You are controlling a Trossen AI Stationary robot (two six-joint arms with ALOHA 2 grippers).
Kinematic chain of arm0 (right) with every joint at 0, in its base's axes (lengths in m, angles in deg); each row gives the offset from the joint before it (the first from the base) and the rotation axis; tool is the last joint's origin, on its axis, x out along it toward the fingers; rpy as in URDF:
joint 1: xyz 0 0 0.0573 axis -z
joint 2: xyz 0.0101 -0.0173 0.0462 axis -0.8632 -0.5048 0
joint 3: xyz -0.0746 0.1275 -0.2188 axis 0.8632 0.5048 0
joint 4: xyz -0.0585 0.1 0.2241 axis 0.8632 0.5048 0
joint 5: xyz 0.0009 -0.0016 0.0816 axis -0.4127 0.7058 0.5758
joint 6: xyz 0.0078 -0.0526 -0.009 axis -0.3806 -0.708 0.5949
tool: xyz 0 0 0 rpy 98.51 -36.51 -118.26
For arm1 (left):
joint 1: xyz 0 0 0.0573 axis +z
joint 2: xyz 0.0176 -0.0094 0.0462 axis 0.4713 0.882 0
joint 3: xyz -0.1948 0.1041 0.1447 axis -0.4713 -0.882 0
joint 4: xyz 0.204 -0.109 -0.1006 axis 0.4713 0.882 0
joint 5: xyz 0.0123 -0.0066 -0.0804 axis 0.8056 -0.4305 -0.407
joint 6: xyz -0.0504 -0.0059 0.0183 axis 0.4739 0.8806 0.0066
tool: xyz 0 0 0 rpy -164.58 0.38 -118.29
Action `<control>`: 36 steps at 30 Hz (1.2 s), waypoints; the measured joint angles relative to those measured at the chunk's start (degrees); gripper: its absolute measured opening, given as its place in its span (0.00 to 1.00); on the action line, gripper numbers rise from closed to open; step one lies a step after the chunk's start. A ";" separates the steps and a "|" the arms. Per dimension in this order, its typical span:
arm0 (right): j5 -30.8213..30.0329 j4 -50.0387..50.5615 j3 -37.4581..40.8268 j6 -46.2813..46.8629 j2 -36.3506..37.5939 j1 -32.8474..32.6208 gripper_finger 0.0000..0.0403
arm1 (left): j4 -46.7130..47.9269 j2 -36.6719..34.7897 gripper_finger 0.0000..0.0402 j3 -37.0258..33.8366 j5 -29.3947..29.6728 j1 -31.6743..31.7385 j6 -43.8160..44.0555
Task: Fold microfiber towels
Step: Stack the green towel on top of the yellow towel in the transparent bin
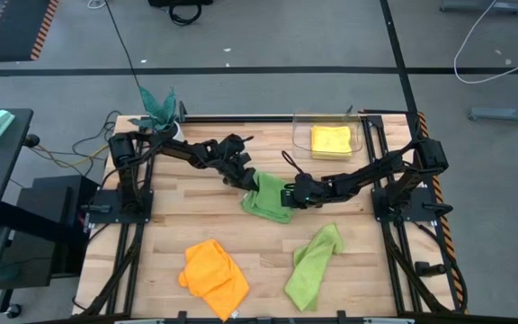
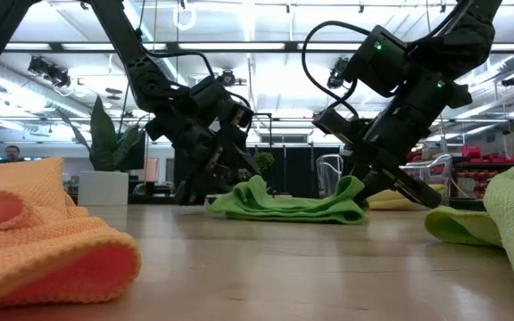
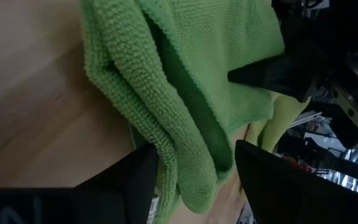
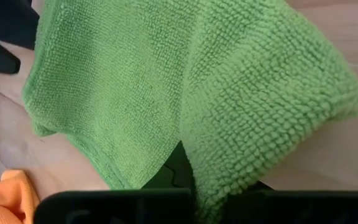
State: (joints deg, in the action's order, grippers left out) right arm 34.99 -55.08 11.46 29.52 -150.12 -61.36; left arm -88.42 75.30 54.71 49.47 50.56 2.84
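Note:
A lime green towel [image 1: 266, 200] lies crumpled mid-table, between my two grippers. My left gripper [image 1: 244, 178] is at its far left edge, open, its fingers on either side of a thick folded edge [image 3: 188, 168]. My right gripper [image 1: 290, 193] is shut on the towel's right end. A second green towel [image 1: 313, 259] and an orange towel [image 1: 214, 274] lie bunched near the front edge. A yellow towel [image 1: 331, 141] lies folded in a clear tray at the back. My right gripper pinches a bunched corner [image 4: 219, 183] at the green towel's right end between its two fingers, slanting down from the table's right side. That end [image 2: 351, 189] is raised a little; the rest of the towel lies on the table, slack.
A teal leafy plant in a white pot [image 1: 160, 106] stands at the back left corner. The clear tray [image 1: 299, 135] takes up the back right. Bare wood [image 1: 196, 216] shows to the left of the middle towel.

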 joint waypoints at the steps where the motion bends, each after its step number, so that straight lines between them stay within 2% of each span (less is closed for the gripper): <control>1: -0.01 0.00 0.00 -0.05 0.00 0.01 0.02 | 0.01 0.00 0.55 0.00 0.00 -0.17 0.01; 10: -0.04 0.02 0.00 -0.57 0.02 -0.02 0.02 | -1.22 -0.04 0.55 0.00 2.85 -1.84 1.96; 15: -0.13 0.02 -0.02 -0.86 0.02 -0.02 0.02 | -1.19 -0.04 0.55 0.00 7.06 -1.85 3.79; 22: -0.17 0.02 -0.02 -1.19 0.02 -0.02 0.02 | -1.65 -0.04 0.54 0.00 9.99 -3.56 4.90; 31: -0.17 0.02 -0.02 -1.49 0.02 -0.02 0.02 | -1.49 -0.04 0.54 0.00 17.33 -5.35 6.03; 36: -0.17 0.02 -0.02 -1.47 0.02 -0.01 0.02 | -0.41 -0.11 0.50 0.00 21.74 -5.37 6.08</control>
State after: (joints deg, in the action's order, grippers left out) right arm 34.82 -55.06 11.44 28.05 -150.10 -61.37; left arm -88.83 75.19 54.71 71.21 45.20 8.92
